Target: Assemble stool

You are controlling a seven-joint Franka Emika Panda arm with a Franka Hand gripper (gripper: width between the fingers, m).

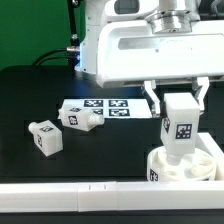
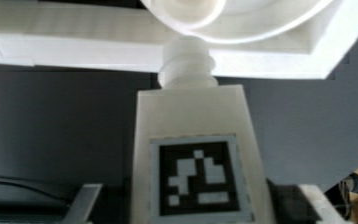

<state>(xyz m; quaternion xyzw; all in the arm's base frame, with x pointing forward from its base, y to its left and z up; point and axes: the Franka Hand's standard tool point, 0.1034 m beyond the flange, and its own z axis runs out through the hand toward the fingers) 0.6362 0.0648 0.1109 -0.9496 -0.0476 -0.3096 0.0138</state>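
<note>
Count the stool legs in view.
3. One leg held upright over the seat; two lying on the table, one beside the marker board, one further to the exterior view's left. Others may be hidden.

Tagged leg (image 1: pixel 180 122) upright over round seat (image 1: pixel 205 162); second leg (image 1: pixel 46 137), third leg (image 1: pixel 81 119) lying aside.

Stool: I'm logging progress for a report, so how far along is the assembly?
Done: the seat lies placed, with no leg visibly fixed. In hand: the pincer grips the held leg upright over the seat. Left: that leg's fastening, plus the nearer loose leg and the farther loose leg lying on the table.
</note>
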